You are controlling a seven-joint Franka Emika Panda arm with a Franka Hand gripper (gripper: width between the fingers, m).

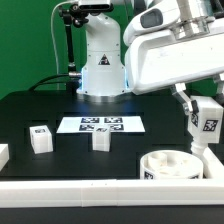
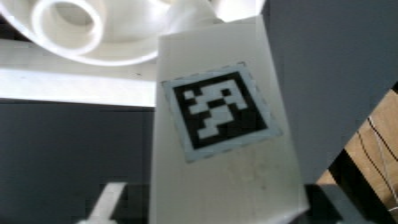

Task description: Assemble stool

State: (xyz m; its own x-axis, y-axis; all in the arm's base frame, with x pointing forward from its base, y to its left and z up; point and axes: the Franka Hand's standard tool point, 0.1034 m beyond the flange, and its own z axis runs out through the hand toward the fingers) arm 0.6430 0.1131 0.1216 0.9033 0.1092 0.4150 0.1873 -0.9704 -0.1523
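No words or numbers we can read, just square black-and-white tags on the raised leg [image 2: 222,120], a loose leg [image 1: 40,138], a second leg [image 1: 100,139], the seat [image 1: 172,163] and the marker board [image 1: 90,125].

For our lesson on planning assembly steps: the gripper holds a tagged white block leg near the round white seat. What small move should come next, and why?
Probably ease the gripper toward the exterior view's left, bringing the tagged white rectangular plastic leg over the round white plastic disc seat. The leg hangs clamped above the table, beside the seat's rim and seemingly apart from it.
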